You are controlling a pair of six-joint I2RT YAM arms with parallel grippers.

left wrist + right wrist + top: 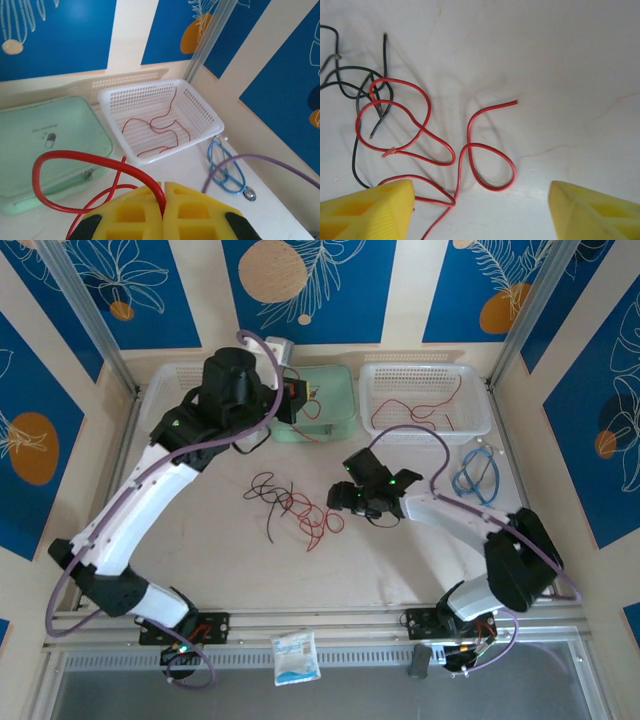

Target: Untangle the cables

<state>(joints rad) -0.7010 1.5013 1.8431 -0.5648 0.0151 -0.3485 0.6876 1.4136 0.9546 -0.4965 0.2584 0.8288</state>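
**A:** How was the left gripper (163,194) set?

**B:** Clenched on a red cable (75,159) that looped out to its left. The left arm arched up from the near left corner toward the far middle, with its wrist raised by the left edge of the green case (335,390).

**A:** And the right gripper (481,192)?

**B:** Released, its fingers spread wide and pointing down at the table (400,570). The right arm was bent at the near right, with the forearm reaching left. The tangle of red and black cables (295,505) lay mid-table, just left of that gripper.

**A:** What about the containers?

**B:** The white basket (430,372) at the far right held a second red cable (420,410), lying loose. The green case was zipped shut. A light-blue coiled stethoscope (475,475) lay on the table near that basket.
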